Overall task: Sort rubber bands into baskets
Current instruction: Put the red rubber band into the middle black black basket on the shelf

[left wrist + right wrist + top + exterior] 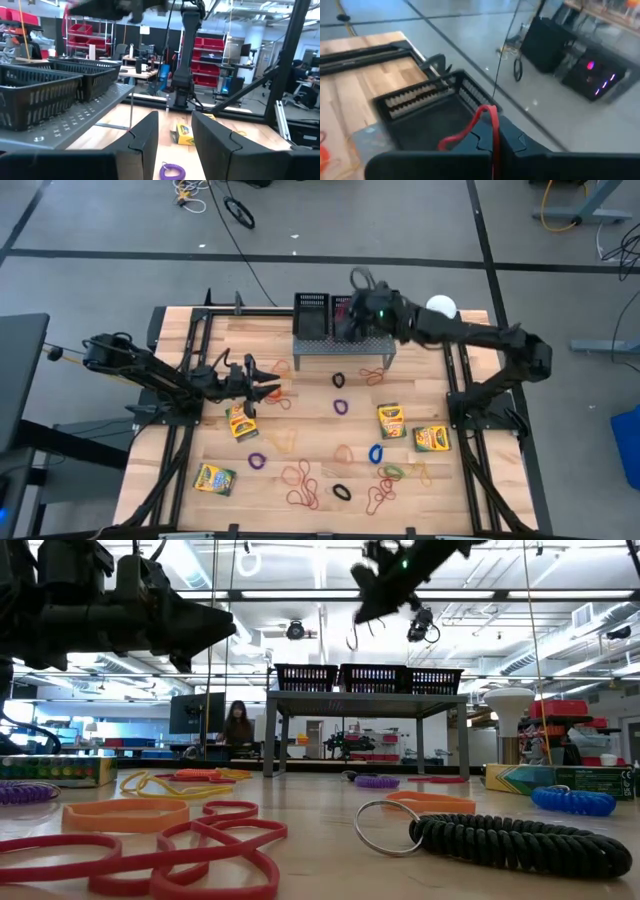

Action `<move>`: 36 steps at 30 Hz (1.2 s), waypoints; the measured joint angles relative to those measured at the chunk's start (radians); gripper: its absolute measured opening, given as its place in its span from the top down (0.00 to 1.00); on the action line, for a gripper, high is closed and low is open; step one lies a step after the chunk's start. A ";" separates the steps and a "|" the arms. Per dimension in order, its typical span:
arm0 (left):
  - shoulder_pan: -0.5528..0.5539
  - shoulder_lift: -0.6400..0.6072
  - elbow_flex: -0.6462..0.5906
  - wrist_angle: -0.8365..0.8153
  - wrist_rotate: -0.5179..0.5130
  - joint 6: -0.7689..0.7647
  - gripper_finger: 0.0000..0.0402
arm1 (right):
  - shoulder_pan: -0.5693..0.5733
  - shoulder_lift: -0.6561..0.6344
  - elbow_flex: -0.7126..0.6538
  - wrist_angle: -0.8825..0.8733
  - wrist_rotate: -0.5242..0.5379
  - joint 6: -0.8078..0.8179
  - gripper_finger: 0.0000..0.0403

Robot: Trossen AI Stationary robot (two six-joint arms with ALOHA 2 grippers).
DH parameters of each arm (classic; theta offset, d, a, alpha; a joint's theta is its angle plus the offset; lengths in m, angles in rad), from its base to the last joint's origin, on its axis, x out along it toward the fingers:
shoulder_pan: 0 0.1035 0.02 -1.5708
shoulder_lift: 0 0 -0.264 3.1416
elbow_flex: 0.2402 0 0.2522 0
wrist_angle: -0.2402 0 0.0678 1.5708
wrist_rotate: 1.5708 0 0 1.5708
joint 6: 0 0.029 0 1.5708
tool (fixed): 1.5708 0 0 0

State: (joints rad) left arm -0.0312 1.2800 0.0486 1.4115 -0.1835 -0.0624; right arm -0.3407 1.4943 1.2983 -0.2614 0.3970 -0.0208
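Right gripper (495, 137) up over baskets (427, 107) on grey stand (345, 347), fingers pinching red rubber band (470, 127) dangling above open bin.

Step in hand: drop-off.

Next: spread fingers, let band fall inside.

Left gripper (174, 135) hangs over table (300, 420), fingers parted, nothing held. Many bands (305, 480) unsorted on wood.
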 joint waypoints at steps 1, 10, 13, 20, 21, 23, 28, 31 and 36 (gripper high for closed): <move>0.000 0.000 0.000 -0.001 0.000 0.000 0.69 | -0.026 0.006 -0.007 -0.008 -0.019 0.006 1.00; 0.000 0.001 0.000 -0.001 0.000 0.010 0.69 | -0.111 0.130 -0.024 0.026 -0.101 0.043 0.99; 0.000 0.001 0.000 -0.001 -0.001 0.010 0.69 | -0.126 0.148 -0.024 0.037 -0.100 0.060 0.99; 0.000 0.001 0.000 0.012 -0.001 0.034 0.69 | -0.156 0.189 -0.024 0.038 -0.117 0.103 0.95; 0.000 0.001 0.000 0.014 0.000 0.049 0.69 | -0.157 0.196 -0.024 0.039 -0.120 0.104 0.94; 0.000 0.001 0.000 0.015 -0.005 0.067 0.69 | -0.157 0.202 -0.024 0.035 -0.124 0.104 0.90; 0.000 0.002 0.001 0.021 -0.007 0.014 0.69 | -0.139 0.196 -0.024 0.045 -0.078 0.103 0.77; 0.000 0.002 0.001 0.021 -0.007 0.006 0.69 | -0.125 0.186 -0.009 0.048 -0.058 0.104 0.67; -0.001 0.002 0.001 0.025 -0.007 0.027 0.69 | -0.095 0.148 0.039 0.010 -0.053 0.094 0.55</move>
State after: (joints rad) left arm -0.0319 1.2819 0.0498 1.4364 -0.1905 -0.0353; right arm -0.4353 1.6428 1.3370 -0.2509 0.3438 0.0730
